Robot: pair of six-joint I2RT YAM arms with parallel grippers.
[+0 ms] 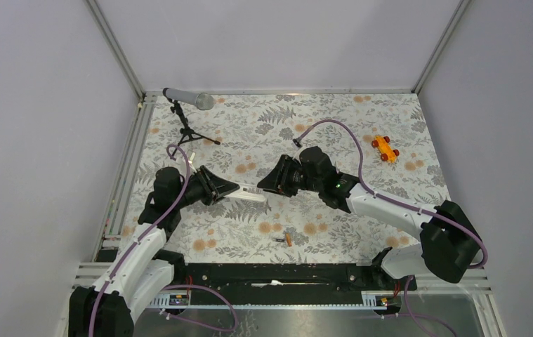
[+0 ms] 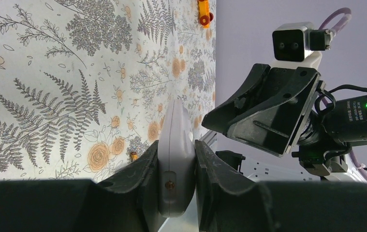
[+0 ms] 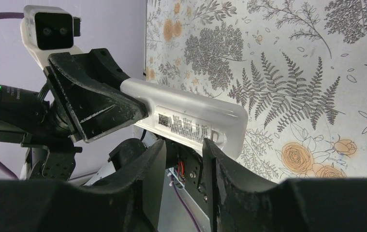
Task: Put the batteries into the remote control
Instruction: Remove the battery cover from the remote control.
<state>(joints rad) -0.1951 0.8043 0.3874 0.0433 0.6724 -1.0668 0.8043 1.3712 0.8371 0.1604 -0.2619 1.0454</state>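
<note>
My left claw (image 1: 232,188) is clamped on 1 end of the remote control (image 3: 196,116), which juts out level above the table (image 1: 333,126), its free end toward my right claw (image 3: 183,145); that right claw stands narrowly parted with nothing between its fingers, its tips just beside the remote's free end; the batteries (image 1: 288,239) lie together on the cloth near the front edge, well apart from both claws.

The risks as I judge them: the remote is held by 1 end only, so any push from my right claw could lever it round or slide it out of my left fingers; the 2 batteries are small cylinders, apt to roll away or squirt from a pinch, and they could go in the wrong way round.

The remote is a slim white bar of smooth, glossy plastic with rounded corners and a printed label on 1 face; whether its compartment is uncovered I cannot tell; my fingers are matte black, ridged and scuffed; the cloth is flat, with a fern and flower print.
</note>
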